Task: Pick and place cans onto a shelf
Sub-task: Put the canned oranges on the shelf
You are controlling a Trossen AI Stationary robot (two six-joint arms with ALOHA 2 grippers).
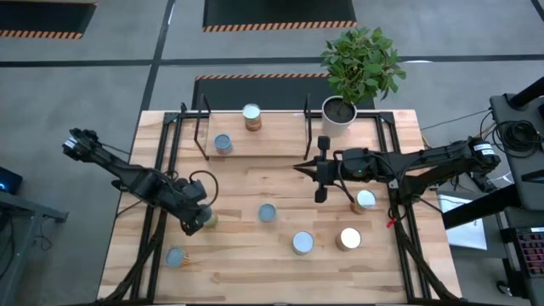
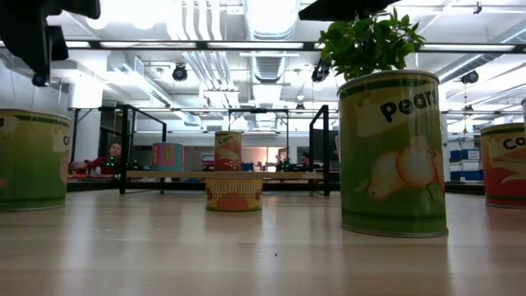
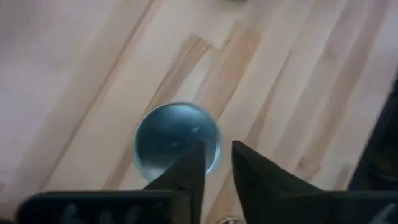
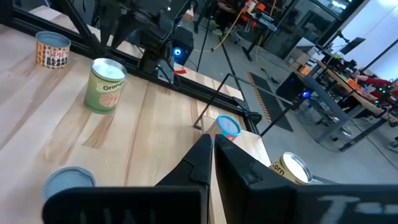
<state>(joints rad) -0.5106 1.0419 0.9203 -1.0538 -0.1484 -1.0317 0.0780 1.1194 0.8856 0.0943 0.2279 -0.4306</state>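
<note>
Several cans stand upright on the wooden table [image 1: 255, 280]: one with a pale-blue top [image 1: 176, 257] at the near left, a green-labelled one [image 1: 209, 219], and others [image 1: 267, 212] [image 1: 303, 243] [image 1: 348, 239] [image 1: 365, 200] toward the right. Two cans [image 1: 252, 116] [image 1: 223, 144] stand on the shelf [image 1: 201, 136] at the back. My left gripper [image 1: 194, 225] points steeply down beside the green-labelled can. Its fingers are a little open above a pale-blue-topped can [image 3: 177, 137], whose near rim one finger [image 3: 189, 171] hides. My right gripper [image 1: 297, 167] hovers shut and level over the table's middle, pointing left.
A white pot with a green plant [image 1: 338, 115] stands at the back right beside the shelf. Black frame rails [image 1: 161, 170] [image 1: 399, 212] run along the table's left and right sides. Bare wood lies between the shelf and the loose cans.
</note>
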